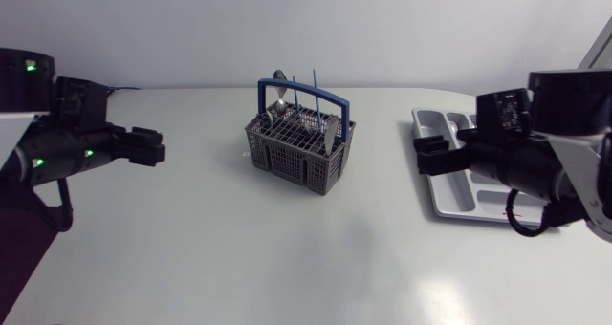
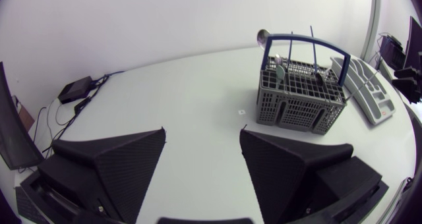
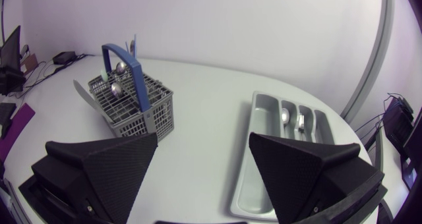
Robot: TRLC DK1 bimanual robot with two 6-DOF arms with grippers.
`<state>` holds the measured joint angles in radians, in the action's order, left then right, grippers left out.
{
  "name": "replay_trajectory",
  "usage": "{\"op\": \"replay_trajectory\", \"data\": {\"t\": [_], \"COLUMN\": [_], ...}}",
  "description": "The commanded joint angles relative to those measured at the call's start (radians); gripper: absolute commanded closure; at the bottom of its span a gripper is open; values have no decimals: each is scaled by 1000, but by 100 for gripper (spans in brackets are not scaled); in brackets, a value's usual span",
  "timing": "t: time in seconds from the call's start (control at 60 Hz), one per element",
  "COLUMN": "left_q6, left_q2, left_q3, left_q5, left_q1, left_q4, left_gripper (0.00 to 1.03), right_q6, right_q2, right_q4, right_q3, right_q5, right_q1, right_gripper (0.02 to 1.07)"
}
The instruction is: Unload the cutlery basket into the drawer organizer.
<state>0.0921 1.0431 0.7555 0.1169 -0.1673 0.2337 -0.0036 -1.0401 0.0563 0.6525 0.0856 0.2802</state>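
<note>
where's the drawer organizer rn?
Head view: the drawer organizer lies flat at the right of the table, right of the cutlery basket, partly hidden by the right gripper.

A blue-handled grey plastic mesh cutlery basket (image 1: 299, 151) stands upright mid-table (image 1: 191, 239), nearer the far edge, holding metal spoons (image 1: 279, 82) bowl-up. A grey compartmented drawer organizer (image 3: 266, 135) lies flat by the right edge, with two metal utensils (image 3: 285, 117) in its narrow slots.

I see 1 basket (image 1: 298, 159), 1 organizer (image 1: 446, 197), 1 left gripper (image 1: 151, 149), 1 right gripper (image 1: 427, 155).

drawer organizer (image 1: 448, 199) partly behind right arm (image 1: 540, 162)
</note>
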Motion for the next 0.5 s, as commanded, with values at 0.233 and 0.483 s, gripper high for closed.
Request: {"op": "replay_trajectory", "data": {"t": [0.233, 0.483], "left_q6": [182, 212], "left_q2": [265, 383], "left_q3": [199, 229], "left_q5": [-114, -303], "left_q1": [-44, 18], "left_q4": [59, 4], "left_gripper": [22, 22], "right_q6": [-93, -122], "right_q2": [-311, -591], "right_q4": [85, 56], "right_q3": [240, 473], "right_q5": [-227, -311], "right_q1": [-6, 7], "right_gripper": [7, 14]}}
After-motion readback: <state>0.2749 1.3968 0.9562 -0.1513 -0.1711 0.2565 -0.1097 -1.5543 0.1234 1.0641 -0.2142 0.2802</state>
